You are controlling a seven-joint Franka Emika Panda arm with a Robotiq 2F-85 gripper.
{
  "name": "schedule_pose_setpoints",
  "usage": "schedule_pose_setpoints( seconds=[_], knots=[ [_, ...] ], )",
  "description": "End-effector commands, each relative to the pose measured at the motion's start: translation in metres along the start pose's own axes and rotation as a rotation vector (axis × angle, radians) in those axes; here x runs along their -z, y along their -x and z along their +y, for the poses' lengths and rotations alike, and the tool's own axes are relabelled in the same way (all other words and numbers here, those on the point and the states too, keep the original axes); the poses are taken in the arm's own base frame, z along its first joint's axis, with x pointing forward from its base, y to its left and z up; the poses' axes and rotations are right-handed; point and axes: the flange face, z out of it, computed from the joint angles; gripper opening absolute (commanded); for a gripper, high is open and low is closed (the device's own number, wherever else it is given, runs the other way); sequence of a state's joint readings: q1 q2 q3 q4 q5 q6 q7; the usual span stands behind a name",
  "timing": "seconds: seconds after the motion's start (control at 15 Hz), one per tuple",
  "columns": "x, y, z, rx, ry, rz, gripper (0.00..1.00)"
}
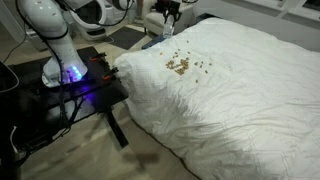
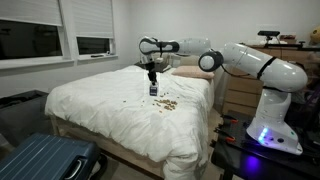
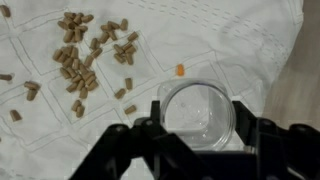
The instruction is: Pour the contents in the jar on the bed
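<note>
My gripper [image 3: 197,120] is shut on the jar [image 3: 198,112], with a finger on each side of it. The jar is clear, upright and looks empty from above. In both exterior views the gripper [image 1: 168,20] [image 2: 152,76] holds the jar [image 2: 153,89] low over the bed's white duvet [image 1: 250,90] [image 2: 100,100]; I cannot tell if it touches. The contents [image 3: 85,60], many tan-brown bits, lie scattered on the duvet beside the jar, also seen in both exterior views [image 1: 180,66] [image 2: 166,102]. One orange bit [image 3: 180,70] lies apart.
A black table [image 1: 60,85] with glowing blue light carries the robot base [image 2: 268,125] beside the bed. A blue suitcase [image 2: 45,160] lies on the floor at the bed's foot. A dresser [image 2: 240,90] stands behind the arm, and windows [image 2: 40,40] line the wall.
</note>
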State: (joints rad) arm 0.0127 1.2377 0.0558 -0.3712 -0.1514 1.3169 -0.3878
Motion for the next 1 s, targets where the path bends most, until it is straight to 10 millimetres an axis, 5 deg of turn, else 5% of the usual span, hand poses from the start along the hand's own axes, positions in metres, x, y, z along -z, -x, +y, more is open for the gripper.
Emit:
schedule_pose_setpoints(
  seconds=[0.0,0.93],
  knots=[
    [-0.019,-0.012,0.004,0.013,0.049,0.018,0.45],
    [-0.113,-0.056,0.012,0.031,0.116,0.096,0.45]
  ],
)
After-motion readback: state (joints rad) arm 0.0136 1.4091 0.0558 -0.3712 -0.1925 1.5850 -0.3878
